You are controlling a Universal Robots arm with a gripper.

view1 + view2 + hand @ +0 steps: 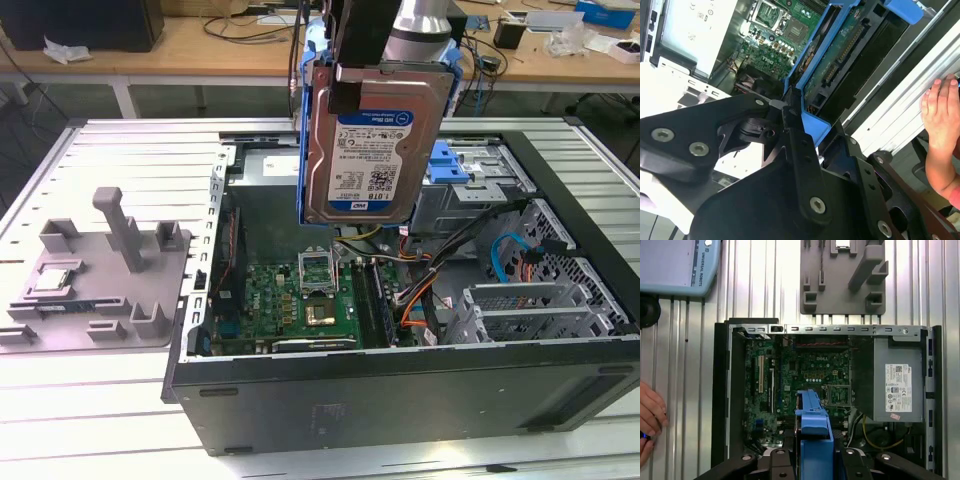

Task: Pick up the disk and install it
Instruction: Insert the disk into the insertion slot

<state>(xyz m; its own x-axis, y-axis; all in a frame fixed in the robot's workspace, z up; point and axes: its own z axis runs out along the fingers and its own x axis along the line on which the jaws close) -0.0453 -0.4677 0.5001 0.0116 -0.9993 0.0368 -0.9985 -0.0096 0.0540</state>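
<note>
Silver disk [365, 150] upright in jaws above case [400, 395]

Slatted metal tabletop [100, 150] carries the open computer case [400, 395]. In the exterior view, the grey fixture plate [110, 290] lies just beside the case at its 9 o'clock. A person's hand [651, 412] touches the slats.

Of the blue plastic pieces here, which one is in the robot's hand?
The blue carrier frame around the disk, gripped by the hand and held upright above the open case. The other blue piece sits in the drive cage.
</note>
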